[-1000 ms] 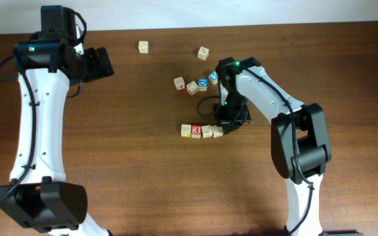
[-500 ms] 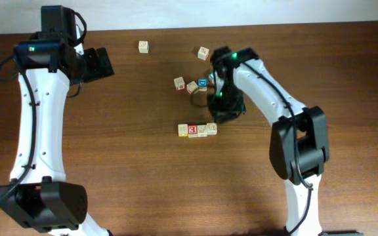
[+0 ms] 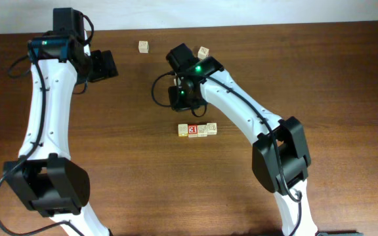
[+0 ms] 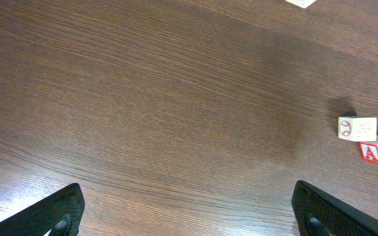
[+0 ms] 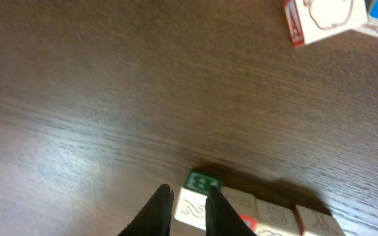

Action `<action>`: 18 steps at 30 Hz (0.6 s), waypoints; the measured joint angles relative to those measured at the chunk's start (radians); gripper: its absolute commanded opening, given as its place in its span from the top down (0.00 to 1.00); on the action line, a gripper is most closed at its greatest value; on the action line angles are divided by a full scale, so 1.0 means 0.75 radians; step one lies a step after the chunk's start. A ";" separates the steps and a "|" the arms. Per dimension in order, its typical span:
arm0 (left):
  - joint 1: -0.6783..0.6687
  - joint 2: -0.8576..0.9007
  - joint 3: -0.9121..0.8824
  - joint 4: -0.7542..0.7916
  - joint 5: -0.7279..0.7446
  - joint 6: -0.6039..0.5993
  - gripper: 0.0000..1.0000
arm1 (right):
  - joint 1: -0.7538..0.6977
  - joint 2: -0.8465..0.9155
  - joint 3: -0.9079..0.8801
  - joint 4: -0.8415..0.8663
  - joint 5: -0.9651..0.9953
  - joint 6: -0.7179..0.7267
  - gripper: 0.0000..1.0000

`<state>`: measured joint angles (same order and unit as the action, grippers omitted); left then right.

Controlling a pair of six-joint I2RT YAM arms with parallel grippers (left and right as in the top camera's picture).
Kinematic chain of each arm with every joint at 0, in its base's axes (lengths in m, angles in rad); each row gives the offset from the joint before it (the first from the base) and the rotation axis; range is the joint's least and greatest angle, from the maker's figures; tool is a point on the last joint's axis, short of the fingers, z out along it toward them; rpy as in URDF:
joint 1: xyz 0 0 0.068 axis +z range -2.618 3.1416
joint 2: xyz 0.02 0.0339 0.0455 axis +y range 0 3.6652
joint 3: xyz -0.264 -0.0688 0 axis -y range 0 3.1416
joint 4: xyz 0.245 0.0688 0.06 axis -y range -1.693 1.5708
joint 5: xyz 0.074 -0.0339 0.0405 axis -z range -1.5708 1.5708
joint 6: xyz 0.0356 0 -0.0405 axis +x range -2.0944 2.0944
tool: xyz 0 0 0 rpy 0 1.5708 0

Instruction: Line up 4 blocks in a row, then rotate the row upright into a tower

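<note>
Right fingers withdrawn from row of four blocks toward far edge of worktop; seen narrowly parted, empty. Left fingers held spread wide, empty.

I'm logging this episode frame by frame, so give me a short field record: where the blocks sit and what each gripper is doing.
row of four blocks: close side by side, mid-table
red-faced block: inside that row, not at either end
lone block: near the table's far edge, apart from the row
left gripper: wide open, empty, over bare wood
right gripper: jaws slightly apart, nothing between them, tips near one end of the row
</note>
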<state>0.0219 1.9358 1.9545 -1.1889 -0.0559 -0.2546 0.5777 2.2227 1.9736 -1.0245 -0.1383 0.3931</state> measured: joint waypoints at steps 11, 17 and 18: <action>0.000 0.007 0.000 0.000 0.001 0.000 0.01 | 0.049 0.089 -0.006 0.011 0.060 0.070 0.86; 0.000 0.007 0.000 0.000 0.001 0.001 0.01 | 0.050 0.093 -0.112 0.046 0.060 0.074 0.87; 0.000 0.007 0.000 0.000 0.001 0.001 0.01 | 0.050 0.093 -0.113 0.046 0.060 0.074 0.87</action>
<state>0.0219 1.9411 1.9545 -1.1889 -0.0555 -0.2543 0.6155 2.2921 1.8889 -0.9897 -0.0937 0.4488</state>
